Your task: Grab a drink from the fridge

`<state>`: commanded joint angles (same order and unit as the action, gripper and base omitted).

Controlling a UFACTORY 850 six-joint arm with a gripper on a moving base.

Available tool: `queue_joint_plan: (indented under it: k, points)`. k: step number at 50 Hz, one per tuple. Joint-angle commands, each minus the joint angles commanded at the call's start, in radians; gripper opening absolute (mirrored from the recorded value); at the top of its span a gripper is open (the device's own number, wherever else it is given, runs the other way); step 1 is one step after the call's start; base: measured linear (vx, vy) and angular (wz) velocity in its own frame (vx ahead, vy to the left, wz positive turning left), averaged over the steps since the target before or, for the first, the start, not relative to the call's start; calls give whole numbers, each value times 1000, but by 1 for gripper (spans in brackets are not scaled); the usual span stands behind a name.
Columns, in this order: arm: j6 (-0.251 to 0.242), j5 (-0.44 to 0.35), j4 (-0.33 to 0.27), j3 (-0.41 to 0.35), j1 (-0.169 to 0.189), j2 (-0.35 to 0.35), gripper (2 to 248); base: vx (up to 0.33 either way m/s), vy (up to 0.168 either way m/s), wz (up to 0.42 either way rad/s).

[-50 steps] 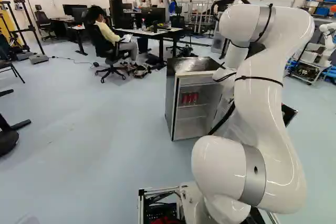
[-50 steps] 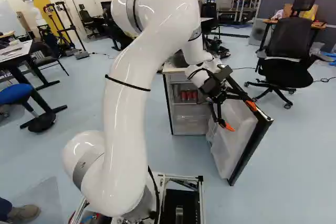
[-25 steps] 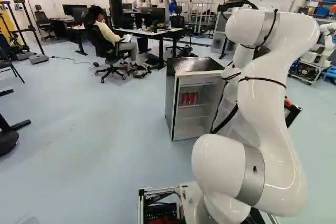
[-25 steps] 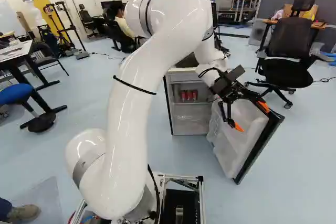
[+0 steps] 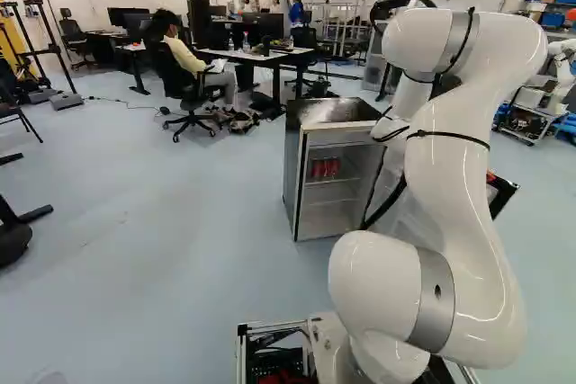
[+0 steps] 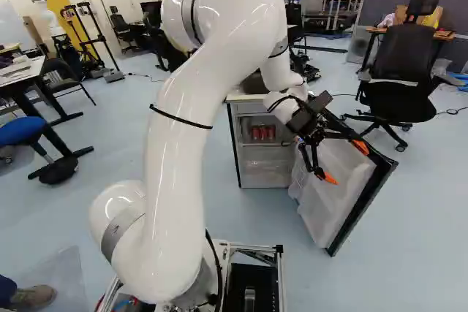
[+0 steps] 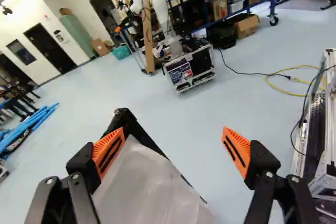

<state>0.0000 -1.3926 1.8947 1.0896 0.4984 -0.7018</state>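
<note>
The gripper [image 7: 174,132] stands wide open and grips nothing, one finger [image 7: 108,150] near or on the fridge door [image 7: 152,187], I cannot tell which. If the arm [image 6: 183,180] turns inward too close, it may push this door across the red cans [image 6: 263,133] inside the fridge [image 5: 292,168].

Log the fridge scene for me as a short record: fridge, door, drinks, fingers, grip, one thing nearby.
Fridge: ahead of the base, open
Door: swung wide, inner side showing
Drinks: red cans on a shelf inside the fridge
Fingers: open, one close by the door, the other out past it; contact with the door cannot be told
Grip: nothing held
Nearby: black chair beyond the door in the right base view
</note>
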Motion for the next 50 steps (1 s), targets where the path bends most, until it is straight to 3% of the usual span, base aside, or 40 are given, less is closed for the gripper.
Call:
queue_joint_plan:
  k: [50]
  points:
    - [0, 0, -524, -372, -150, 195, 247, 0, 0, 0]
